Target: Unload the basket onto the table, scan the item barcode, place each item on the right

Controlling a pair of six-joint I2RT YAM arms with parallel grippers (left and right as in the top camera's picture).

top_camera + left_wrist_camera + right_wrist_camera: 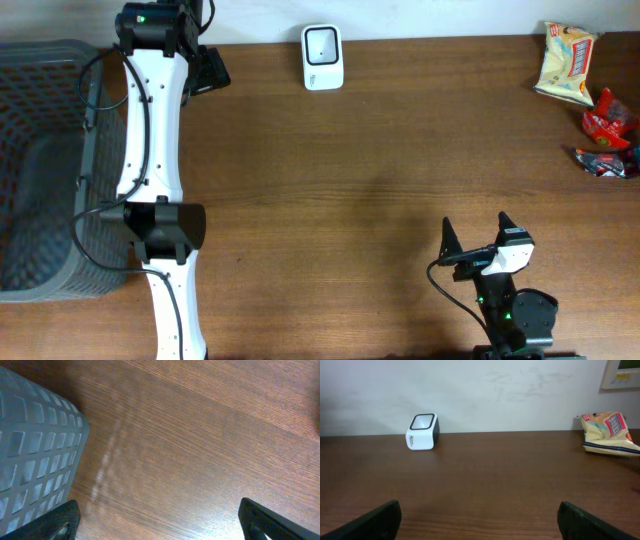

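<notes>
The white barcode scanner [322, 57] with a dark window stands at the table's far edge; the right wrist view shows the scanner [423, 425] at the left, against the wall. Snack items lie at the far right: a cream packet [567, 62], a red packet [610, 118] and a dark red wrapper [605, 160]. The cream packet [610, 432] also shows in the right wrist view. My left gripper [207, 70] hangs open at the back left over bare wood [160, 525]. My right gripper [480, 235] is open and empty near the front edge [480, 522].
A grey lattice basket [40, 170] fills the table's left side, and the left wrist view catches the basket corner [35, 445]. The left arm's white links [150, 140] run along the basket's right wall. Brown wood [380, 180] lies between scanner and right gripper.
</notes>
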